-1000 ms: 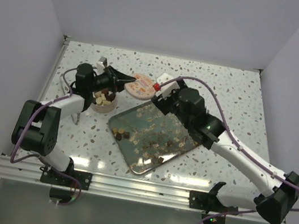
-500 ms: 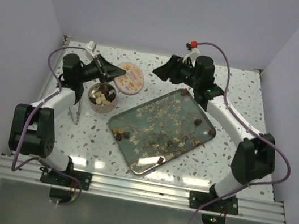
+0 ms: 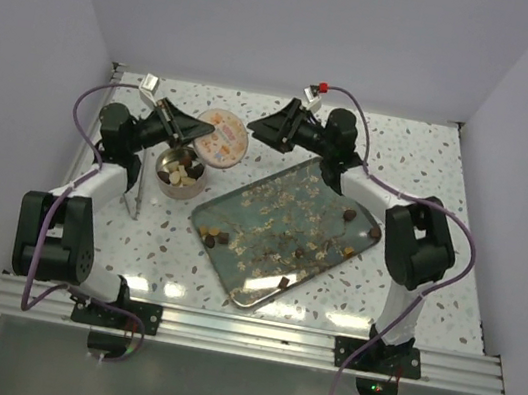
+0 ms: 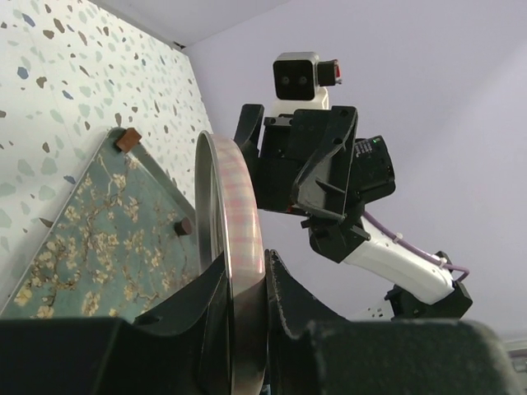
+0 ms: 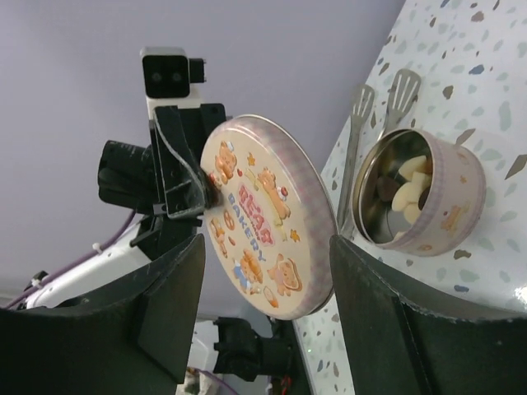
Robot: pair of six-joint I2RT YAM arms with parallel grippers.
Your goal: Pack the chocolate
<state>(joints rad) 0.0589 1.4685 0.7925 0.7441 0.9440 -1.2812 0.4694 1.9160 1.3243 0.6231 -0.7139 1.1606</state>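
Left gripper, top view: the left gripper (image 3: 202,130) is closed on the rim of a round lid (image 3: 225,138), holding it off the table at far left.
Right gripper, top view: the right gripper (image 3: 267,130) points left at that lid from just beside it; its jaw spread is hard to read from here.
Chocolate, top view: some pieces sit in the open tin (image 3: 180,176), just near of the lid. Others lie loose on the tray (image 3: 270,221), with a cluster (image 3: 213,238) at its near-left edge and two (image 3: 350,214) towards its right side.
Around, top view: slotted metal utensils lie on the table left of the tin.
Lid, left wrist view: the lid (image 4: 235,197) is seen edge-on and upright, pinched between the fingers (image 4: 288,304) by a narrow strip of rim. The right gripper (image 4: 288,169) faces it from close by.
Chocolate, left wrist view: two pieces (image 4: 128,138) show on the tray (image 4: 82,247).
Right gripper, right wrist view: the right gripper (image 5: 268,280) is spread wide with nothing in it, and the lid's printed face (image 5: 259,218) sits framed beyond the gap.
Tin, right wrist view: the tin (image 5: 424,202) is uncovered, with pale and dark chocolate (image 5: 405,193) inside.
Risk, lid: the thin edge grip could let the lid twist or drop if the right jaws close off-centre or nudge it.
Risk, arms: the two grippers are nearly nose to nose and could collide.
Risk, tin: a dropped lid could land on the tin and scatter pieces.
In the way: the tray's loose pieces seem yet to be packed; the right arm reaches over the tray's far right corner, close to some of them.
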